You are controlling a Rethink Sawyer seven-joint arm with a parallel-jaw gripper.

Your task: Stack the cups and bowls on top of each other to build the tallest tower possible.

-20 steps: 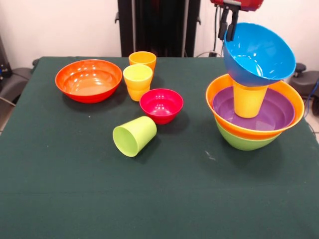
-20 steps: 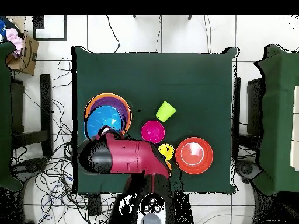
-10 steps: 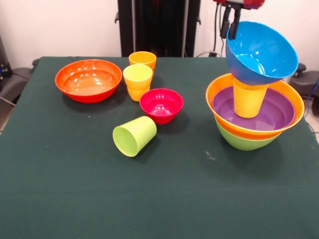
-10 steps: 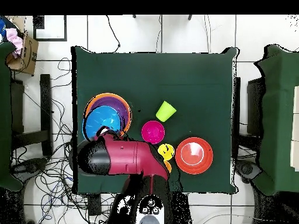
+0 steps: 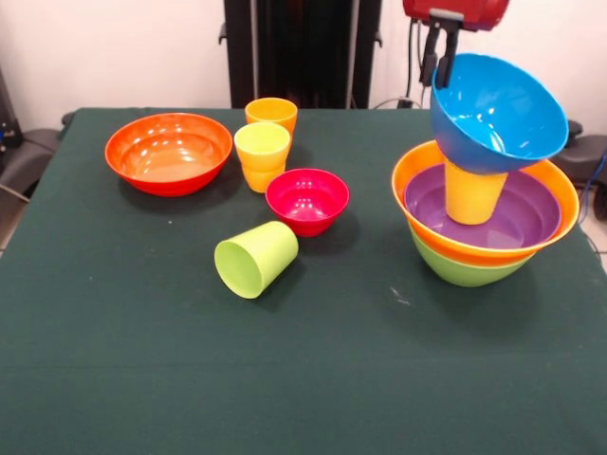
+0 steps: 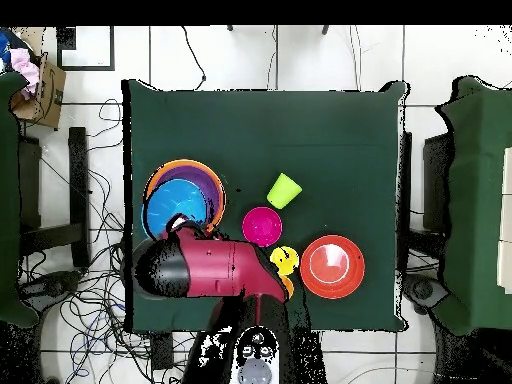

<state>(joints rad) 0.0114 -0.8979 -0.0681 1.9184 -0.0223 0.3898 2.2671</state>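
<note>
Tower (image 5: 484, 223) sits at the tabletop's right edge in the front view: green, orange and purple bowls nested, a yellow cup (image 5: 473, 192) upright inside. Claw (image 5: 442, 59) pinches the rim of the blue bowl (image 5: 498, 112), which is tilted above that cup. Left to stack: red-orange bowl (image 5: 169, 152), magenta bowl (image 5: 306, 200), two upright cups (image 5: 263, 154), tipped green cup (image 5: 255, 258).

Orange cup (image 5: 271, 112) half hidden (yellow cup (image 5: 263, 154) fronting).
</note>
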